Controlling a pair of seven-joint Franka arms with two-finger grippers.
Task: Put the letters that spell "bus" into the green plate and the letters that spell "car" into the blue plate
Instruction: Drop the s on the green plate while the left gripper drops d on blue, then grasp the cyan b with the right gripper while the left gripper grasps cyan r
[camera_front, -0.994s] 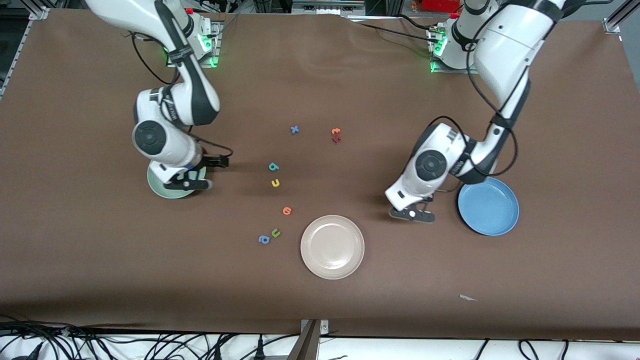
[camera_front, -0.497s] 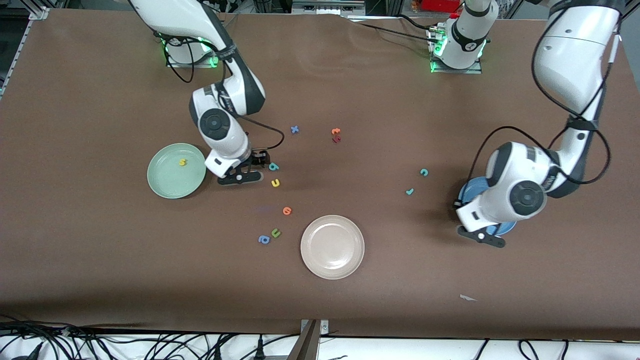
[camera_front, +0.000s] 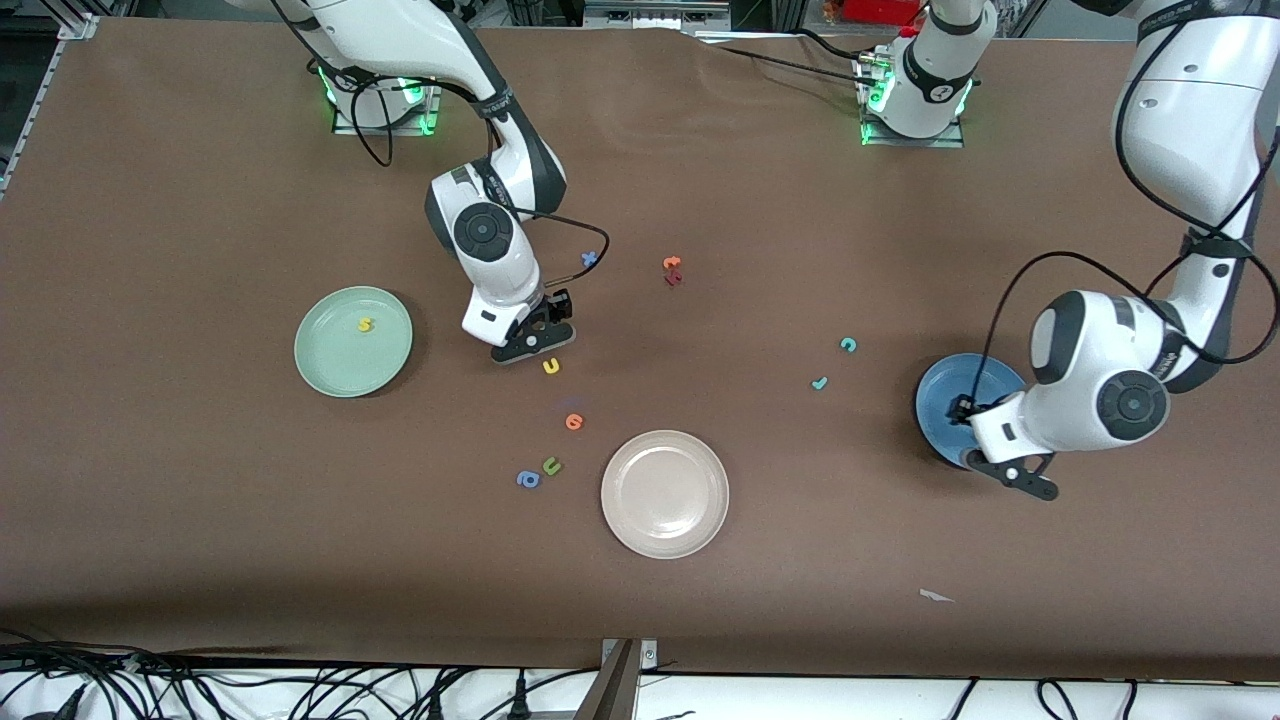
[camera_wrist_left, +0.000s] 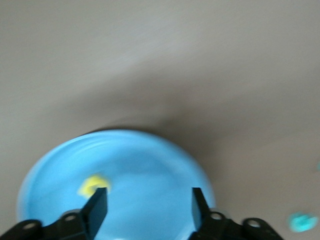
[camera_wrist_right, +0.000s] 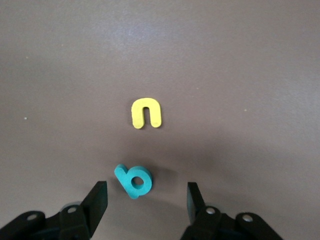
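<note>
Plates: 1 green (camera_front: 340, 375) holding 1 yellow s (camera_front: 366, 324), 1 blue (camera_front: 945, 395), 1 beige; both end effectors (camera_wrist_right: 145, 200) (camera_wrist_left: 147, 205) spread, empty

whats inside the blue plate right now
One yellow letter lies in the blue plate. The open left pincer over it covers part of the plate.

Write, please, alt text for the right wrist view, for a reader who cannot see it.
The right gripper hangs open just above a brown table, with a teal letter b lying between its fingers. A yellow letter u lies flat on the table a little past the b.
</note>
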